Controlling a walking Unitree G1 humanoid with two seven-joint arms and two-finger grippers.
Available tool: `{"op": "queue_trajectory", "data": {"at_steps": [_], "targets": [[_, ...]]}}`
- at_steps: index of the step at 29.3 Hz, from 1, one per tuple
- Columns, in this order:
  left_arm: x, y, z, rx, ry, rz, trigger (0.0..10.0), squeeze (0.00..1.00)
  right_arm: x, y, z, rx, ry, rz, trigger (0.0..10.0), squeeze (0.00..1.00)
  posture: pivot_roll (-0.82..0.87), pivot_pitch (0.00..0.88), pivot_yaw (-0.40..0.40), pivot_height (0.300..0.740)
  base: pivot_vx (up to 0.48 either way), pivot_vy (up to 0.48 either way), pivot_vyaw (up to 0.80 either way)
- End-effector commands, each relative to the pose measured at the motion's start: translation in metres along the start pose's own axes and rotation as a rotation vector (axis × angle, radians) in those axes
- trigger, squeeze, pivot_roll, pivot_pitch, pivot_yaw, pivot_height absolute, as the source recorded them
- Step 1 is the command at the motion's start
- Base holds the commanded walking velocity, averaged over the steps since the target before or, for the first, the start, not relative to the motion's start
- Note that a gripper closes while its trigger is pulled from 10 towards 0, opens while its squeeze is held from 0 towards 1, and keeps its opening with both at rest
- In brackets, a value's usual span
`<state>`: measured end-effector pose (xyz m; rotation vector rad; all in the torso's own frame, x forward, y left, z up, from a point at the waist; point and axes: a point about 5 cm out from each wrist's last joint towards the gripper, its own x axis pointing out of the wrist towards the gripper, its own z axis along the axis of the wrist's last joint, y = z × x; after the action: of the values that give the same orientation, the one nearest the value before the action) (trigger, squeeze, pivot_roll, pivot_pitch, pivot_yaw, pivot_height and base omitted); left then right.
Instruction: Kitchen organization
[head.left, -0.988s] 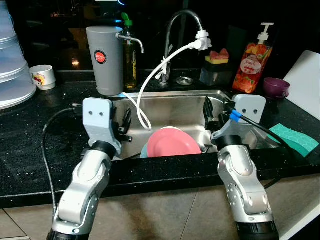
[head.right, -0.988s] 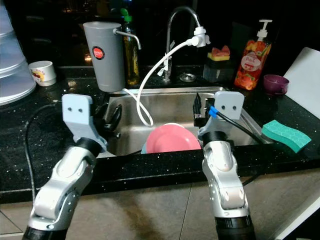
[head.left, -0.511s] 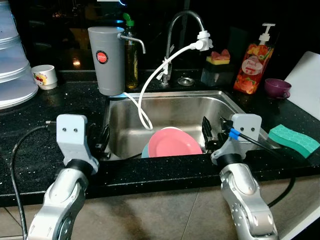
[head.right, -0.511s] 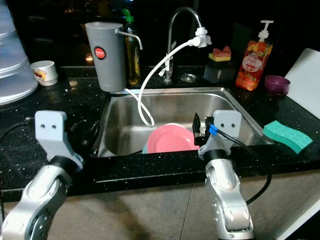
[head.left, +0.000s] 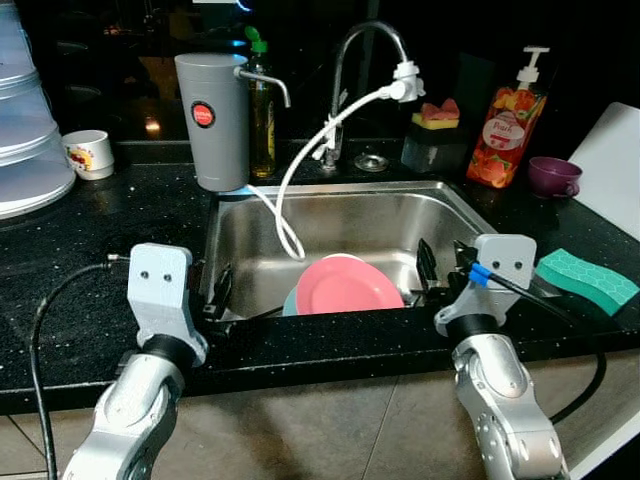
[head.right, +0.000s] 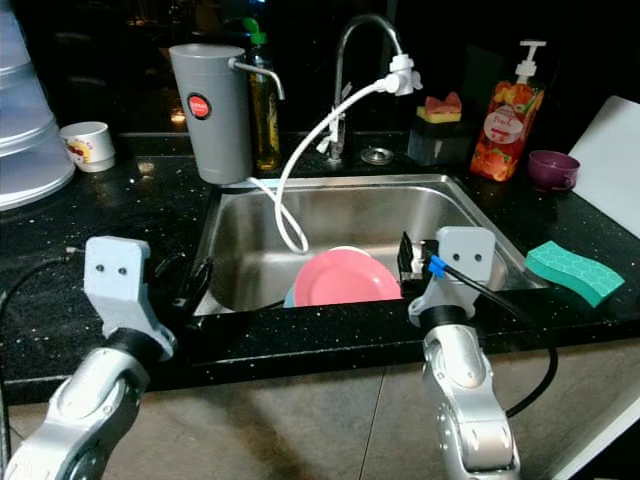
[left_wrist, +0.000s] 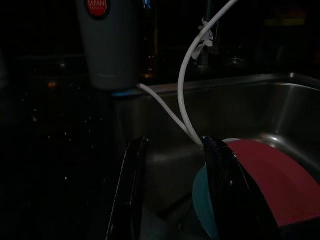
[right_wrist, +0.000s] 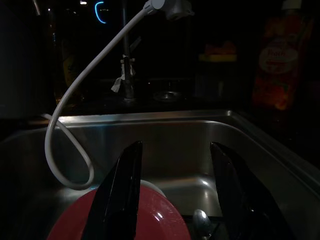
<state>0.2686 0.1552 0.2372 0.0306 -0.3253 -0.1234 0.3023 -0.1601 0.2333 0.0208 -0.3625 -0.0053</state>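
This is a home kitchen at night: a steel sink set in a black speckled counter, a curved tap with a white hose, a soap bottle and green sponge on the right, and plates in the sink.

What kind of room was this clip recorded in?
A home kitchen, most likely at the sink area: a steel sink set in a black counter holds a pink plate, with a curved faucet behind it and a soap pump bottle beside it.
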Motion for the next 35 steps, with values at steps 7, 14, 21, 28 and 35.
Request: {"op": "queue_trajectory", "data": {"at_steps": [7,14,21,28,35], "targets": [[0.011,0.0,0.002,0.04,-0.028,0.017,10.0,0.0,0.0,0.003,0.001,0.009,-0.005,-0.013,10.0,0.0,0.04,0.102,-0.027,0.74,0.0,0.0,0.0],[0.019,-0.004,0.005,0.047,-0.053,0.013,10.0,0.0,0.004,0.003,0.005,0.013,-0.024,-0.022,10.0,0.0,0.04,0.101,-0.023,0.74,0.0,0.0,0.0],[0.02,-0.008,0.004,0.047,-0.059,0.001,10.0,0.0,0.008,0.003,0.011,0.013,-0.045,-0.031,10.0,0.0,0.02,0.111,-0.024,0.74,0.0,0.0,0.0],[0.027,-0.013,0.006,0.044,-0.082,-0.012,10.0,0.0,0.011,0.004,0.015,0.013,-0.063,-0.036,10.0,0.0,0.03,0.114,-0.019,0.74,0.0,0.0,0.0],[0.03,-0.017,0.008,0.042,-0.094,-0.021,10.0,0.0,0.013,0.007,0.017,0.02,-0.074,-0.031,10.0,0.0,0.06,0.119,-0.015,0.74,0.0,0.0,0.0]]}}
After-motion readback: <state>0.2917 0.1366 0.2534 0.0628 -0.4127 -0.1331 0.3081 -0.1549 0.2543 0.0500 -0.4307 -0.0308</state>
